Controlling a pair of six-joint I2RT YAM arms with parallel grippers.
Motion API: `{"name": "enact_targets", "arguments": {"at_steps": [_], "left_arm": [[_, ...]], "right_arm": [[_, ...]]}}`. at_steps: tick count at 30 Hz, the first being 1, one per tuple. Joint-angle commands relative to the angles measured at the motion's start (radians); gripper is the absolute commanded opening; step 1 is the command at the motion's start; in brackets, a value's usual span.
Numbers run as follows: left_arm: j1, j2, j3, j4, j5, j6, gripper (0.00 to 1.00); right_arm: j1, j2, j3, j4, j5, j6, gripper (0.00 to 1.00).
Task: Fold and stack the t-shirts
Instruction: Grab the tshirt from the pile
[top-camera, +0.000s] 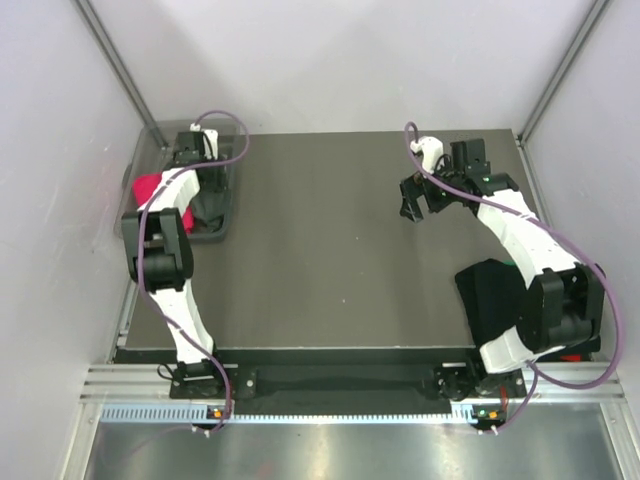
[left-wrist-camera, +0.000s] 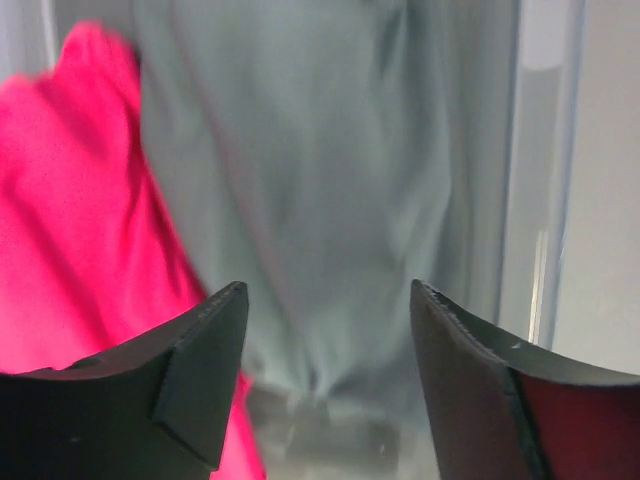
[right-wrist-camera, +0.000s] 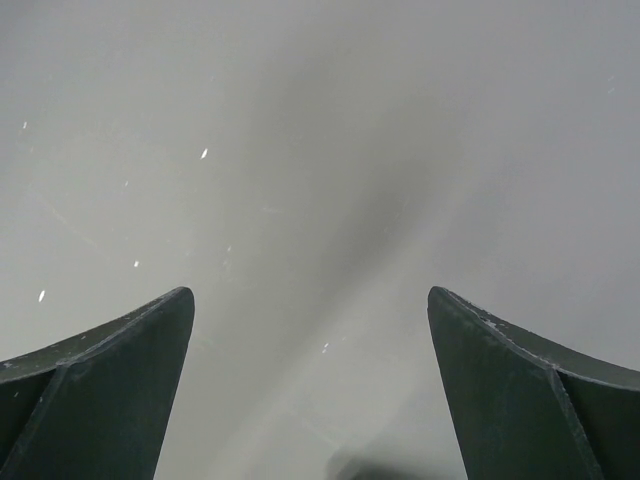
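- Closest to the bases, a black shirt (top-camera: 487, 297) lay on the right side of the table (top-camera: 320, 250), partly tucked under the right arm's elbow. It looked folded already, so I'd guess that spot was serving as the stack.
- A bit further out, the right gripper (top-camera: 415, 205) hung over bare table, well apart from any cloth. Its fingers (right-wrist-camera: 120, 380) were spread wide with nothing between them but tabletop. My read: it was parked out of the way, ready to help once a shirt got laid flat.
- At the far left corner sat a clear bin (top-camera: 150, 140), with the left arm reaching into it.
- The left gripper (left-wrist-camera: 325, 290) had its fingers spread too, aimed straight at the rumpled grey shirt (left-wrist-camera: 330, 150) inside the bin. It wasn't pinching anything, and I couldn't tell if the tips were touching the cloth.
- A pink cloth (left-wrist-camera: 70, 200) was bunched right up against the grey shirt on its left, so a sloppy grab could snag both.
- The step looked like fetching the next shirt, and folding it hadn't started.
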Motion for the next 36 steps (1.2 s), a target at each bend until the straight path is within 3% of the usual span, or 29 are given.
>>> {"name": "enact_targets", "arguments": {"at_steps": [1, 4, 6, 15, 17, 18, 19, 21, 26, 30, 32, 35, 36], "left_arm": [[-0.004, 0.081, 0.138, 0.029, 0.033, -0.004, 0.69], [-0.002, 0.158, 0.209, -0.003, 0.053, -0.018, 0.53], [0.001, 0.182, 0.224, -0.005, 0.052, -0.027, 0.48], [-0.001, 0.187, 0.240, -0.034, 0.032, -0.015, 0.47], [-0.001, 0.187, 0.244, -0.040, 0.015, 0.000, 0.29], [0.001, 0.184, 0.249, -0.044, 0.009, 0.004, 0.05], [-0.001, 0.178, 0.247, -0.047, 0.001, 0.007, 0.00], [-0.001, 0.144, 0.237, -0.073, 0.004, 0.002, 0.00], [-0.002, -0.043, 0.110, -0.089, 0.073, -0.041, 0.00], [-0.021, -0.317, -0.088, -0.066, 0.168, -0.058, 0.00], [-0.032, -0.397, -0.113, -0.060, 0.188, -0.055, 0.00], [-0.042, -0.502, -0.017, -0.124, 0.209, -0.024, 0.00], [-0.045, -0.514, 0.093, -0.158, 0.228, -0.015, 0.00]], "right_arm": [[0.013, -0.073, -0.029, 0.036, -0.040, -0.022, 1.00], [0.013, -0.093, -0.055, 0.050, -0.010, -0.045, 1.00], [0.015, -0.108, -0.069, 0.061, 0.018, -0.056, 0.99], [0.015, -0.136, -0.055, 0.045, 0.027, -0.057, 1.00], [0.015, -0.136, -0.058, 0.042, 0.023, -0.056, 1.00], [0.015, -0.139, -0.060, 0.042, 0.021, -0.056, 1.00], [0.016, -0.147, -0.061, 0.042, 0.020, -0.060, 0.99], [0.013, -0.159, -0.061, 0.041, 0.032, -0.068, 1.00], [0.047, -0.203, -0.038, 0.096, 0.337, -0.131, 1.00], [0.065, -0.261, -0.035, 0.142, 0.414, -0.148, 1.00], [0.073, -0.292, -0.059, 0.208, 0.415, -0.177, 1.00], [0.076, -0.334, -0.066, 0.234, 0.411, -0.194, 1.00], [0.076, -0.329, -0.031, 0.217, 0.406, -0.183, 1.00]]}}
